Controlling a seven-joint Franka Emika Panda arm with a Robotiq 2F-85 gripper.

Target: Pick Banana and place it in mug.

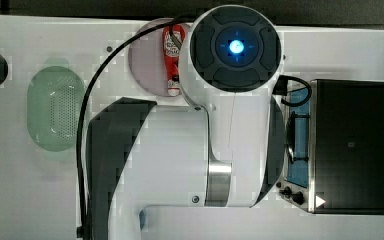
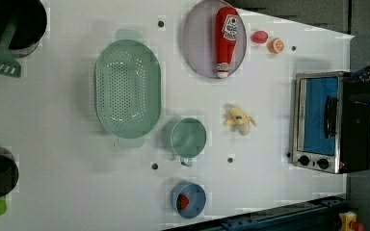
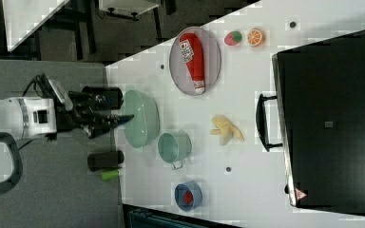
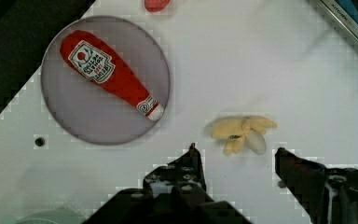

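Claw [image 4: 237, 156] released, high above bench [image 2: 270, 192] | banana [image 2: 240, 120] lies loose between mug [image 2: 188, 137] and toaster oven [image 2: 325, 122] | I'd descend straight, straddle the bunch's middle, then clench gently.

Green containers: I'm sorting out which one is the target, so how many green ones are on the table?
2. The perforated oval basket lies toward the left view's left; the small mug sits beside it, between it and the banana. Others may hide under the arm in the top view.
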